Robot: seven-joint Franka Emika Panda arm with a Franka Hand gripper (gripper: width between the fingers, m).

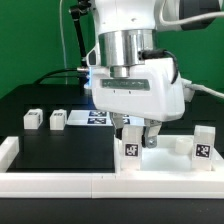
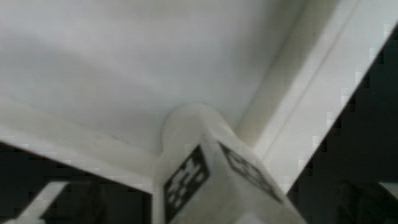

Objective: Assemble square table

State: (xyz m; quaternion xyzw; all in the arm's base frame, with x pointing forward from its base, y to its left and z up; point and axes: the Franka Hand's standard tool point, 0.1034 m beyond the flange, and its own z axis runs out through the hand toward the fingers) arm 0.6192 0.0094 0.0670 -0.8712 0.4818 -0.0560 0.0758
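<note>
The white square tabletop (image 1: 178,150) lies at the exterior view's right, close to the front rail. In the wrist view its flat face (image 2: 125,70) and raised rim (image 2: 299,80) fill the picture. My gripper (image 1: 138,140) is open around a white tagged leg (image 1: 131,148), which stands upright at the tabletop's near left corner. The leg's rounded end and tags show in the wrist view (image 2: 214,165); I cannot tell whether it touches the tabletop. Another tagged leg (image 1: 203,143) stands at the tabletop's right side. Two more legs (image 1: 33,118) (image 1: 58,120) sit on the black table at the left.
The marker board (image 1: 97,118) lies behind my gripper, partly hidden by it. A long white border rail (image 1: 60,182) runs along the front edge and turns up at the left end (image 1: 8,150). Cables hang at the back.
</note>
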